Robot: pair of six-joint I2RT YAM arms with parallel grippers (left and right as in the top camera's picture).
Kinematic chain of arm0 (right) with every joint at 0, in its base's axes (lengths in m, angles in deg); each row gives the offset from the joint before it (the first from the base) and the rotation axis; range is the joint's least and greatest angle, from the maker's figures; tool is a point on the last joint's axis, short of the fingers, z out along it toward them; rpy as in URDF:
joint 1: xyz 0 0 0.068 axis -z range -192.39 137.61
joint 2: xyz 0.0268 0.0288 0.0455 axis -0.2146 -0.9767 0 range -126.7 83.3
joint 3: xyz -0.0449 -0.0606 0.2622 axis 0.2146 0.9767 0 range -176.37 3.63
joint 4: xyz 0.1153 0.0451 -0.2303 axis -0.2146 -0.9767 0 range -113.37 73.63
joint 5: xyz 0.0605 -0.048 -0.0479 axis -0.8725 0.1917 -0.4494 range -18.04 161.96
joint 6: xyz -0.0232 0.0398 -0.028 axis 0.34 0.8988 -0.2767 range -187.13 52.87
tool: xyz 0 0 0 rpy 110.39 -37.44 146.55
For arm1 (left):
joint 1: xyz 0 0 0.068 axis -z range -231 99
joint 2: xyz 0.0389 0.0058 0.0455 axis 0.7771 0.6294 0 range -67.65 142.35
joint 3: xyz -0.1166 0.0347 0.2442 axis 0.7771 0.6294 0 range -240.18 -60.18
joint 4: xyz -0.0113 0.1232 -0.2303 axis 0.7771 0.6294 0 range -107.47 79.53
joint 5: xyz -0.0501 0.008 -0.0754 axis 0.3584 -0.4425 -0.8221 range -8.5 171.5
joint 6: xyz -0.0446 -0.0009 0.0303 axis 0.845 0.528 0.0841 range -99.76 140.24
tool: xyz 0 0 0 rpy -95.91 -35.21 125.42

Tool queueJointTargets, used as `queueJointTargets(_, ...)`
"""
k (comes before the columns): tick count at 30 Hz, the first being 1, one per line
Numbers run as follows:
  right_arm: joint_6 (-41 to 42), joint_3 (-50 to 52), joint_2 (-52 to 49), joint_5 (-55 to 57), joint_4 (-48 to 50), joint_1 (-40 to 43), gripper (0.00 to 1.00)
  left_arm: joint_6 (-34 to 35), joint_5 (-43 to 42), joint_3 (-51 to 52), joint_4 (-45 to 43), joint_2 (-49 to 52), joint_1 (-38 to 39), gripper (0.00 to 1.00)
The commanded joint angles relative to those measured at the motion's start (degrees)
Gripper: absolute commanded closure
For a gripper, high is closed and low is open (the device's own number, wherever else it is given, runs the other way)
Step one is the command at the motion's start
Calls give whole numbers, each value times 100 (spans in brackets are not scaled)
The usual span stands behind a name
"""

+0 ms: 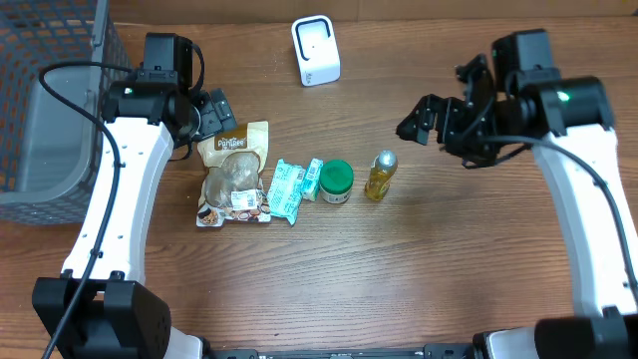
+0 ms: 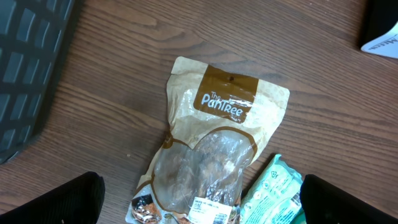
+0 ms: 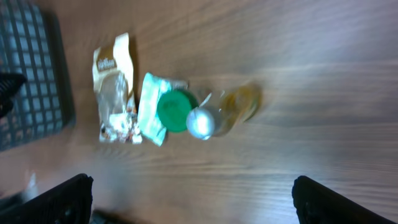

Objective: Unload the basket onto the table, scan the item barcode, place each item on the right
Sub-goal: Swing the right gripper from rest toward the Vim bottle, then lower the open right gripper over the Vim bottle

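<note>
Five items lie in a row on the wooden table: a brown Pantree pouch [image 1: 234, 175], a teal packet [image 1: 289, 187], a small light-blue packet, a green-lidded jar [image 1: 336, 181] and a yellow bottle with a silver cap [image 1: 380, 176]. The white scanner [image 1: 316, 50] stands at the back. My left gripper [image 1: 209, 115] hovers open just behind the pouch [image 2: 211, 149], with a white label [image 2: 208, 210] showing at the pouch's lower end beside the teal packet [image 2: 273, 193]. My right gripper [image 1: 429, 120] hangs open, empty, up and to the right of the bottle [image 3: 233, 109]. The right wrist view is blurred.
A grey mesh basket [image 1: 40, 100] fills the far left of the table, next to the left arm. It also shows in the left wrist view, the basket [image 2: 31, 74] at the left edge. Bare wood lies in front of the row of items.
</note>
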Motion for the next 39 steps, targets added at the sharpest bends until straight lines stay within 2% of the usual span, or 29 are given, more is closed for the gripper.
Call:
queueJointTargets(1,7,-136,-459,-881,-28,4,0,-22,37,-70,-2,-33,11,0)
queueJointTargets(8,4,-136,-876,-962,11,7,0,-20,39,-70,-2,-33,11,0)
queueJointTargets(17,267,-133,-896,-866,306,4,0,-22,37,-70,-2,-33,11,0)
queueJointTargets(22,1670,-120,-896,337,208,-11,0,-20,37,-70,-2,-33,11,1)
queueJointTargets(26,2461,-109,-896,1117,136,-184,0,-22,37,-70,-2,-33,11,1)
queueJointTargets(31,2629,-109,-896,1565,280,-588,0,-20,37,-70,-2,-33,11,0)
queueJointTargets(36,3436,-109,-896,2413,293,-1180,0,-22,39,-70,-2,-33,11,1)
queueJointTargets(39,3609,-107,-896,2636,319,-1469,0,-20,37,-70,-2,-33,11,0)
